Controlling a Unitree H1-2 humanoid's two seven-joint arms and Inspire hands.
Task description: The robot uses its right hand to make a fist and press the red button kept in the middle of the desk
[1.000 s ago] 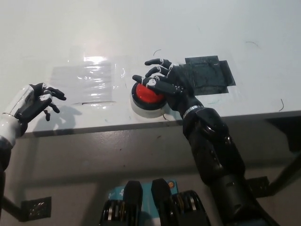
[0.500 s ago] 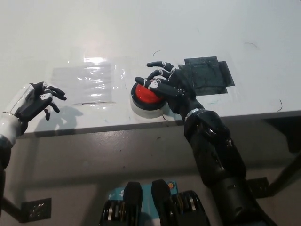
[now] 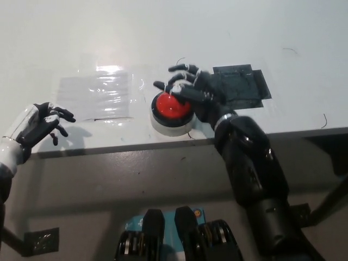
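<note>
Head view: right robot hand (image 3: 193, 89), fingers spread and empty, hides red button's (image 3: 171, 105) far edge.

red button (image 3: 172, 104) top mostly uncovered, right hand (image 3: 197, 93) over its far-right edge

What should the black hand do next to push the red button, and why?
Probably curl its fingers into a fist. The right hand is open, fingers spread, sitting beside and partly over the far right edge of the button, not squarely on top. The left hand rests at the desk's near edge.
</note>
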